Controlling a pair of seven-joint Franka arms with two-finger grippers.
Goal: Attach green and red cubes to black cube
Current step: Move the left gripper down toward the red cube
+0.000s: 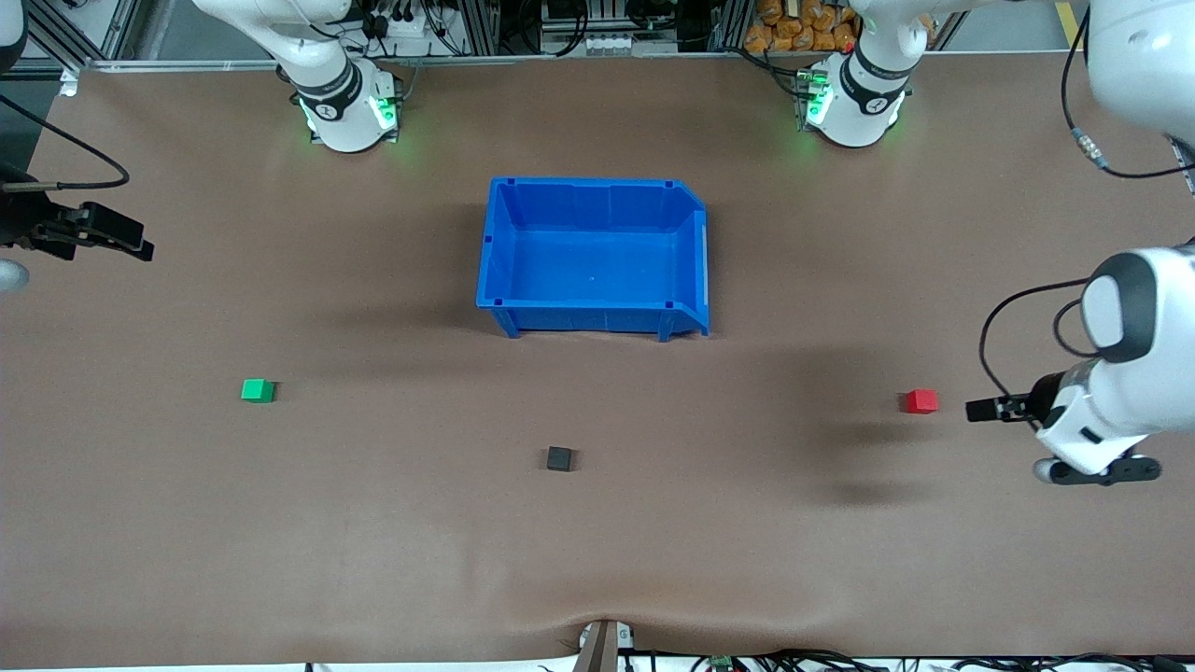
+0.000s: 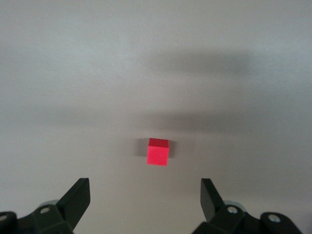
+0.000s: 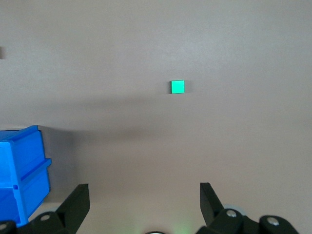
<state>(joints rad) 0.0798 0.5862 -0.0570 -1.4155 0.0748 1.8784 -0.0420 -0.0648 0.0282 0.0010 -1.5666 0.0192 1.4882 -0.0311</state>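
Observation:
The black cube [image 1: 559, 458] lies mid-table, nearer the front camera than the blue bin. Toward the right arm's end sits the green cube [image 1: 258, 390] [image 3: 178, 87]. At the left arm's end rests the red cube [image 1: 920, 401] [image 2: 158, 151]. My left gripper [image 1: 997, 409] [image 2: 145, 192] hovers open over the table just beside the red cube, nothing between its fingers. High over the right arm's end, my right gripper [image 1: 126, 241] [image 3: 144, 195] is open and empty, well apart from the green cube.
An empty blue bin [image 1: 597, 191] [image 3: 22, 170] stands mid-table, closer to the robot bases than all three cubes. Brown table surface [image 1: 392, 523] spreads between the cubes. Cables run along the table edge closest to the front camera.

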